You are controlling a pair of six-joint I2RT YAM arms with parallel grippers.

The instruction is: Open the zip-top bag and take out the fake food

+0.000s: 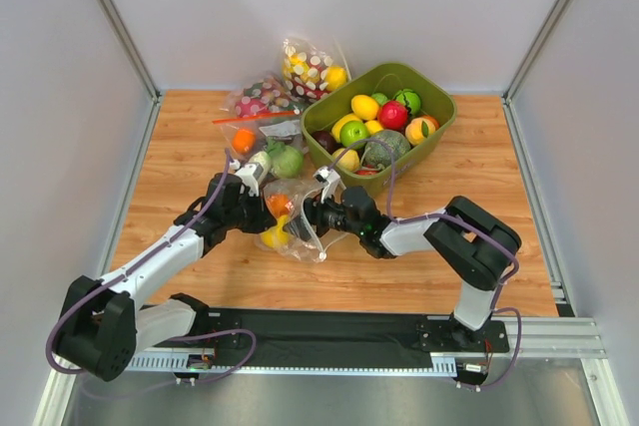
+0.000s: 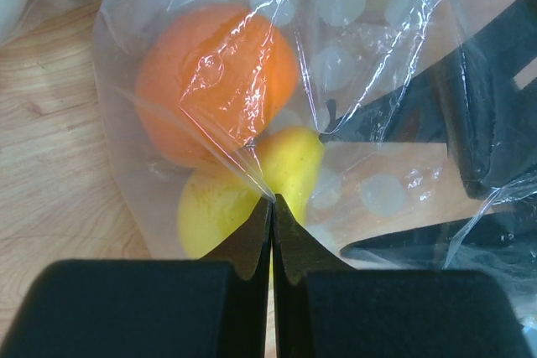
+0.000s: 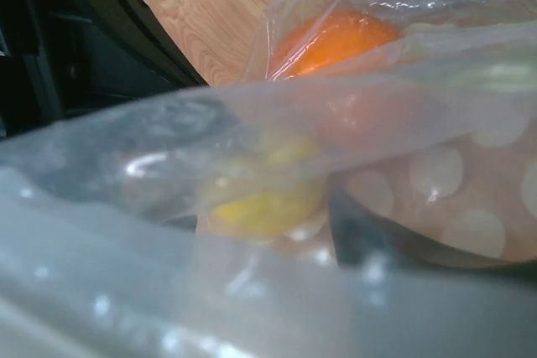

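Observation:
The zip-top bag (image 1: pixel 298 228), clear with white dots, hangs between my two grippers at the table's middle. It holds the fake food: an orange fruit (image 1: pixel 279 204) and yellow fruits (image 1: pixel 272 237). My left gripper (image 1: pixel 266 209) is shut on a fold of the bag's plastic (image 2: pixel 273 200), with the orange fruit (image 2: pixel 214 81) and yellow fruits (image 2: pixel 210 211) just beyond. My right gripper (image 1: pixel 310 214) is at the bag's right side. Its dark fingers (image 2: pixel 482 123) show apart through the plastic. In the right wrist view the bag (image 3: pixel 436 173) drapes over the fingers (image 3: pixel 394 236), with a yellow fruit (image 3: pixel 264 207) between them.
A green bin (image 1: pixel 440 112) full of plastic fruit stands at the back right, close behind the right gripper. Other bags lie at the back left: one with a red zip strip (image 1: pixel 255 112), one with green vegetables (image 1: pixel 283 159), and a dotted one (image 1: pixel 310 67) by the wall.

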